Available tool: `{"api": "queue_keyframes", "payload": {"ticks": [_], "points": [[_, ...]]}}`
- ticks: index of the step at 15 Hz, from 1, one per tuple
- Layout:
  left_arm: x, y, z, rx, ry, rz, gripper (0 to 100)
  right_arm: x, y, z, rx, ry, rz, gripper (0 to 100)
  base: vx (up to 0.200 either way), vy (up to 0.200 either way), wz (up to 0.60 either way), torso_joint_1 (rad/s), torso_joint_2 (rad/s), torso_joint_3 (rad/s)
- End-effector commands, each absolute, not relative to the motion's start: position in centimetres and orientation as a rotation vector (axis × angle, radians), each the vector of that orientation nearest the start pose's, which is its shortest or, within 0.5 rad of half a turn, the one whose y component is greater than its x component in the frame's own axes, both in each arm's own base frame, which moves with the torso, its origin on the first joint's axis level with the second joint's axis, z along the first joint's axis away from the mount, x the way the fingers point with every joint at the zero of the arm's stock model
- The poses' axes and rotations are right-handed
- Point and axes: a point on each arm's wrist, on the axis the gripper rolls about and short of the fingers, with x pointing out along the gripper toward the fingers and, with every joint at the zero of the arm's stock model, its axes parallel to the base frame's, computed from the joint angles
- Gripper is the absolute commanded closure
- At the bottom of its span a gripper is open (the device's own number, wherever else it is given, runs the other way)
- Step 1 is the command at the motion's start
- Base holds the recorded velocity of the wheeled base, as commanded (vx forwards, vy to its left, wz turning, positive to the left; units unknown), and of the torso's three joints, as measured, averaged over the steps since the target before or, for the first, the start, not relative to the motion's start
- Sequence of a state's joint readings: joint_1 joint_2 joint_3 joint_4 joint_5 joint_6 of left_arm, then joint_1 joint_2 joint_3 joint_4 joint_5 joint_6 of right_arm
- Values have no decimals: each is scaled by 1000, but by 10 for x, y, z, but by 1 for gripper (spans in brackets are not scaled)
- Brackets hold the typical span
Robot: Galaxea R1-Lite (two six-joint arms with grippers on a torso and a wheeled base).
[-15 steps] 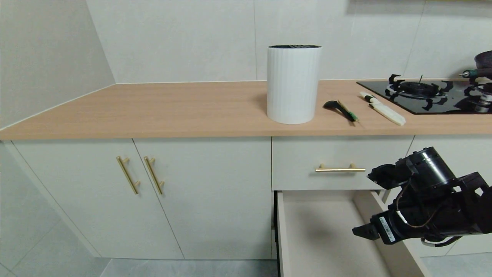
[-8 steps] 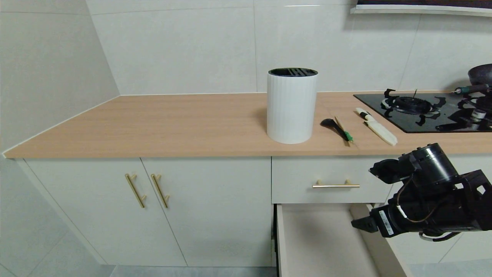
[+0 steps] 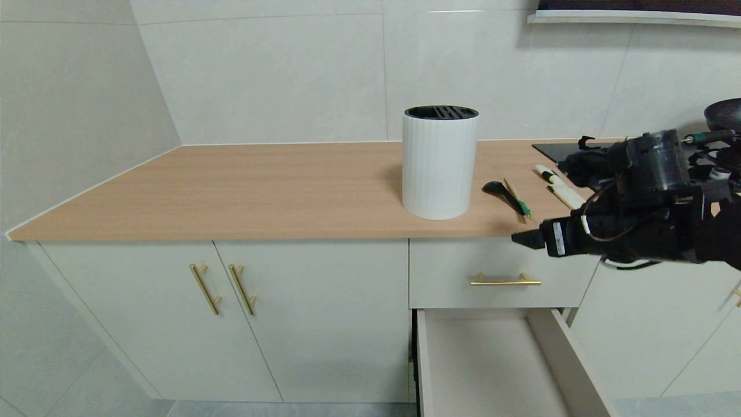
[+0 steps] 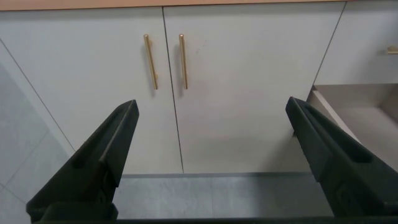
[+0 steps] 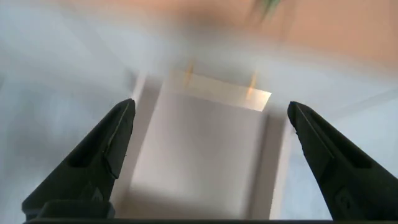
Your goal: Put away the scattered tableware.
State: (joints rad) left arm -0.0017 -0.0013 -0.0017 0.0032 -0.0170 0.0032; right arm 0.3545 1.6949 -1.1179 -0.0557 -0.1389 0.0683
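Right claw [image 3: 542, 201] has risen from the open drawer [image 3: 480, 359] to worktop [image 3: 289, 185] height, jaws spread, empty. Now near the spoon [image 3: 501, 193]; pickup likely next.

The head camera stands back from the kitchen units and looks forward and slightly down. It takes in the long light-wood countertop [image 3: 260, 185], the pale double cabinet doors with brass bar handles [image 3: 220, 286] under it and, at its lower edge, the pulled-out pale drawer [image 3: 480, 370]. The left wrist camera sits low and faces those same doors [image 4: 166, 62] almost level, from nearer. It sights between the spread black fingers of the left gripper [image 4: 211, 109], with a corner of the drawer [image 4: 367, 112] at one side. The right wrist camera looks steeply down between the parted fingers of the right gripper [image 5: 210, 107] into the drawer [image 5: 199, 149], with the countertop [image 5: 311, 25] edge beyond.
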Motion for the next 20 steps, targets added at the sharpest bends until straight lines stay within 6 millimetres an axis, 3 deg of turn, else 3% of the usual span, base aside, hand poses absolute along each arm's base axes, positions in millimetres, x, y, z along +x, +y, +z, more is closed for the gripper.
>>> {"api": "queue_keyframes", "payload": {"ticks": [1,6,12,20], "points": [[-23,0,76,3,2,-18,0,327,104,224,-48,480,111,0,0,0,0,0,0,0],[-23,0,76,3,2,-18,0,356,108,212,74,463,9,0,0,0,0,0,0,0],[-23,0,76,3,2,-18,0,383,116,184,64,462,-39,0,0,0,0,0,0,0],[-23,0,76,3,2,-18,0,390,116,182,71,434,-52,0,0,0,0,0,0,0]]}}
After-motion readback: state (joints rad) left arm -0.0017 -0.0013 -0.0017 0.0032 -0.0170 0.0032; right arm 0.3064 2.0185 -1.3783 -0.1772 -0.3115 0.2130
